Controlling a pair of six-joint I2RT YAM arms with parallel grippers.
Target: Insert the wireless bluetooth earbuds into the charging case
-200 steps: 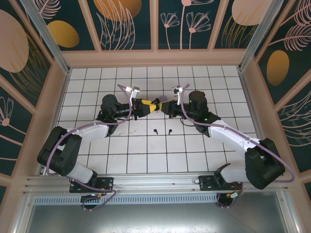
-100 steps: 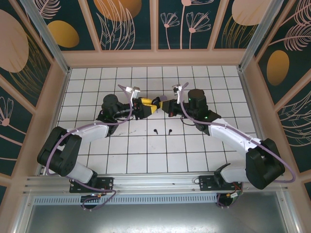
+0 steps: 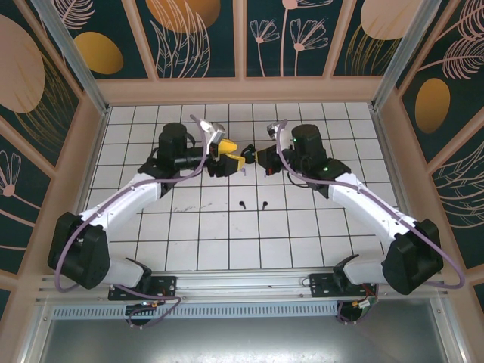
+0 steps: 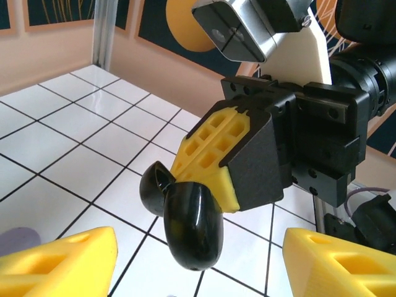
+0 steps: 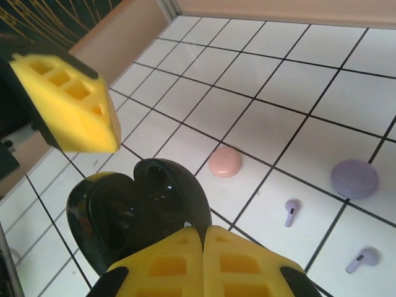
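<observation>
Earbuds [image 5: 291,209] lie flat on tiles [image 5: 272,80]: 2 lilac (stems toward the right wrist camera), 2 black buds [image 3: 242,205]. Right gripper [image 5: 203,238] pinches the open charging case [image 5: 133,210]; left gripper [image 3: 231,154] gapes wide.

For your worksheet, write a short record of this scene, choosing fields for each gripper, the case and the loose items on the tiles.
left gripper: open, fingers apart, pointing at the case
right gripper: shut on the black case
black case: lid open, pinched at one end
black earbuds: two, loose on the tiles, nearer the arm bases than the grippers
lilac earbuds: two, loose on the tiles
pink disc: flat on a tile
lilac disc: flat on a tile, beside the lilac earbuds
</observation>
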